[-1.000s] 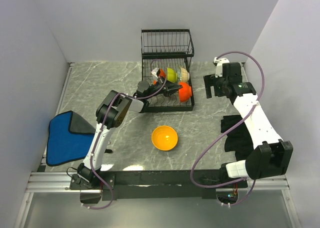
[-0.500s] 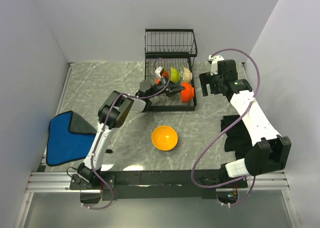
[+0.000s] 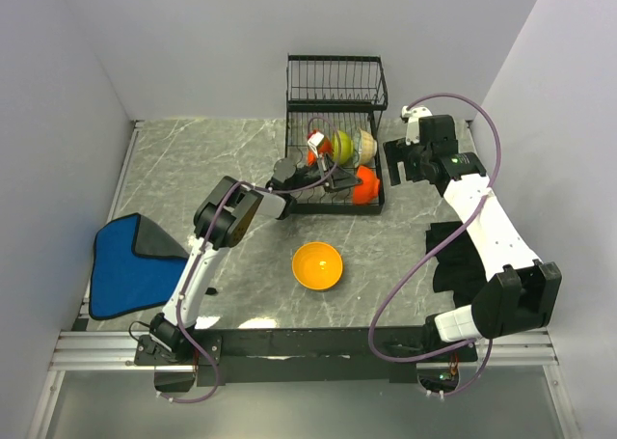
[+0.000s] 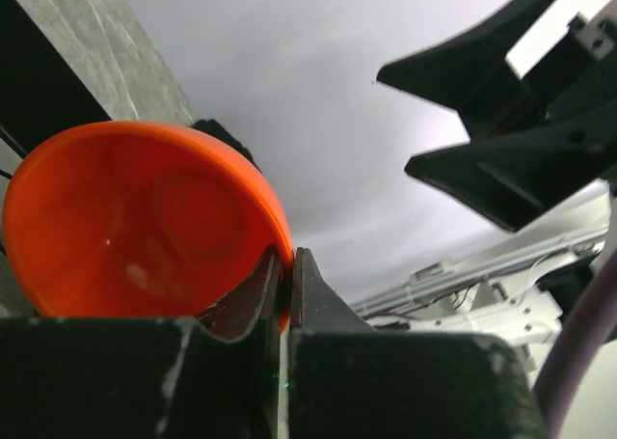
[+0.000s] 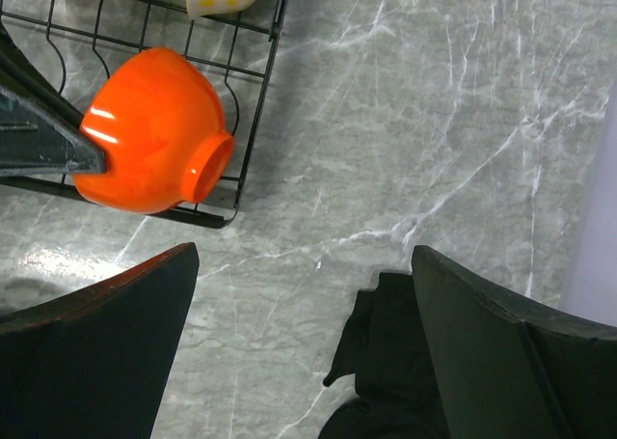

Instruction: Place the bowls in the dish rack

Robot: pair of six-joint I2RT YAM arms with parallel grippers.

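Arms extended toward dish rack (image 3: 336,80), left tool (image 4: 286,265) pinching red-orange bowl (image 4: 125,217) rim

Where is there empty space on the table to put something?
Back left, the bare marble between the blue cloth and the dish rack. Also between the orange bowl and the black cloth. The rack's lower tier is crowded with bowls.

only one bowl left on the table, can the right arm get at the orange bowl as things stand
Probably yes: the orange bowl sits alone, mouth up, on open table, and the right gripper is open, empty, with nothing between them.
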